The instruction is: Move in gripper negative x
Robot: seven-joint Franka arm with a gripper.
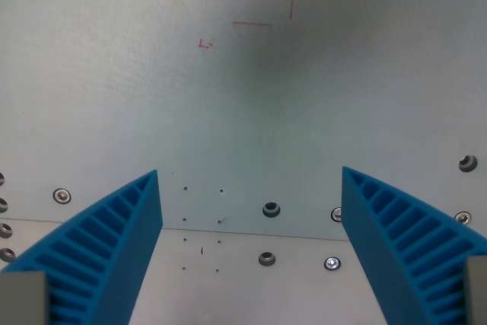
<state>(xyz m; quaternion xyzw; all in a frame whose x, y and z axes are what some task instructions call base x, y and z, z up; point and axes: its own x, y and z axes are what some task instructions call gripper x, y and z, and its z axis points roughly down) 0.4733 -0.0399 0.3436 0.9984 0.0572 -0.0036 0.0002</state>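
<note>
My gripper point(251, 176) is open and empty. Its two blue ribbed fingers show at the bottom of the wrist view, one finger point(106, 245) at the wrist view's left and the other finger point(407, 237) at the wrist view's right, with a wide gap between them. Below them lies a pale grey-green flat plate point(243, 112). Nothing sits between the fingers.
Thin red pen marks point(262, 20) are drawn on the plate near the top. A seam point(251, 232) runs across where the plate meets a lighter panel. Screw heads and bolt holes point(270, 209) dot the lower part, with more at the left edge point(62, 195) and right edge point(467, 163).
</note>
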